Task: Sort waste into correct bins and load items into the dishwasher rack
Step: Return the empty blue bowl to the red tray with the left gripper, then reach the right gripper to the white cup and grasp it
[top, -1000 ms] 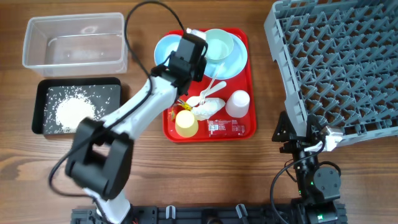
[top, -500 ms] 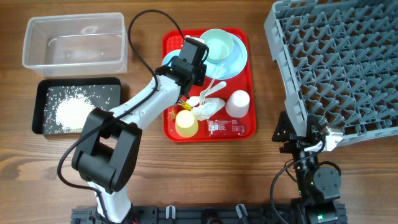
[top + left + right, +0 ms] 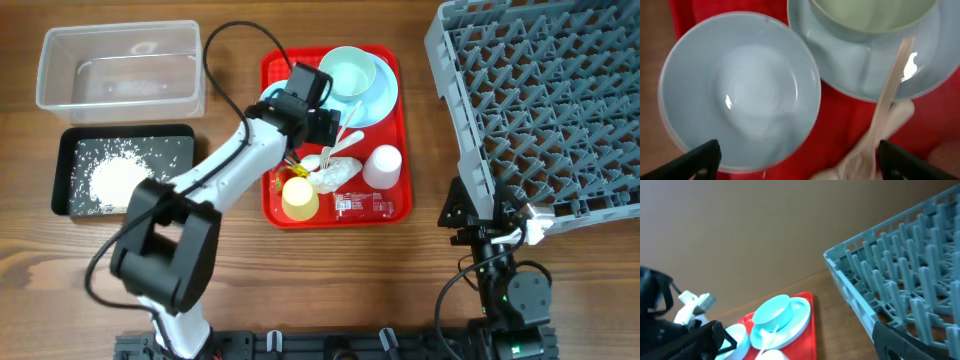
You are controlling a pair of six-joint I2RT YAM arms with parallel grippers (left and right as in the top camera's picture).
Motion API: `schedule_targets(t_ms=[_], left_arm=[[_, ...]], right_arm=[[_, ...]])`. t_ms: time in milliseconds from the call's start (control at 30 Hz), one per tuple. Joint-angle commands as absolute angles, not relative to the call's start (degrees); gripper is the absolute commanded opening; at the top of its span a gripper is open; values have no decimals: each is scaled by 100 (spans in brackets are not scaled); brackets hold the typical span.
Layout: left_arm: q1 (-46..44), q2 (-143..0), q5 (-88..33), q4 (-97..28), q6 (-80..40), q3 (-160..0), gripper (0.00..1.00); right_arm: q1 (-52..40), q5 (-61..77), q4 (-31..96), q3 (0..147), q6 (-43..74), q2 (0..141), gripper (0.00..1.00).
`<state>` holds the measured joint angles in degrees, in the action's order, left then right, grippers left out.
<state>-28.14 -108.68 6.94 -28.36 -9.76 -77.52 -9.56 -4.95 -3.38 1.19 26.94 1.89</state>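
Left gripper (image 3: 801, 162): fingers spread wide, one at each lower corner of the wrist view, with nothing between them. It hovers over the far-left corner of the red tray (image 3: 402, 190).
Target (judged): light blue bowl (image 3: 740, 92), empty and upright in that tray corner. This is in the far half of the bench, a little left of its middle.
Offset: the bowl is directly below, with its centre toward the left-hand finger. The midline of the gap falls roughly on the bowl's right rim.
Axis: the bowl is round, so it has no long axis. The rim at that spot runs near-to-far, across the closing line. A rim pinch looks feasible, one finger inside and one outside.
Neighbour: white plastic fork (image 3: 885, 100) lies just to the right of the bowl. Its handle lies over the rim of the light blue plate (image 3: 840, 65) and its head points toward the near edge. It sits inside the right-hand finger's sweep, so there is a risk of catching it.
Plate load: second bowl (image 3: 352, 70) sits on it.
Nearer arm: left, by far.
Right gripper (image 3: 800, 347): fingers apart and empty. It is by the near edge, beside the near-left corner of the dishwasher rack (image 3: 560, 100) and well apart from the tray.
Destination: the rack is along the right edge, so the carry crosses the tray.
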Motion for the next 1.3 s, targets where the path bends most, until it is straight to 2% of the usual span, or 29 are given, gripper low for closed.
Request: schedule_targets(t_ms=[0,233,467,600,733,867,1100,1267], left_arm=[[-2611,-9878,322,-3607,-1098,-8455,100],[-2392,-8521,329,-4578,-1094,-8628,100],[-2003,-7988,368,-5223,-1094,-8628,100],[-1726,-8038,366,-5647,-1096,-8626,100],[-1551,-8108,366,-5859,-1096,-8626,100],[-1498,-8178,366,-5889,-1096,-8626,100],[-1492,-8381,364,-5900,-1096,-8626,100],[-1492,-8543,364,-5896,-1096,-8626,100]], right_arm=[[-930,246,-204,663,2394,178,100],[-930,744,545,1815,2390,908,100],[-930,1625,1385,4088,1811,3540,100],[-932,2171,3004,6274,1262,5636,100],[-943,2132,4967,8425,574,7579,100],[-943,1938,6224,9789,395,9115,100],[-961,2370,6200,10005,591,10556,100],[-1291,958,6639,9974,526,10932,99]])
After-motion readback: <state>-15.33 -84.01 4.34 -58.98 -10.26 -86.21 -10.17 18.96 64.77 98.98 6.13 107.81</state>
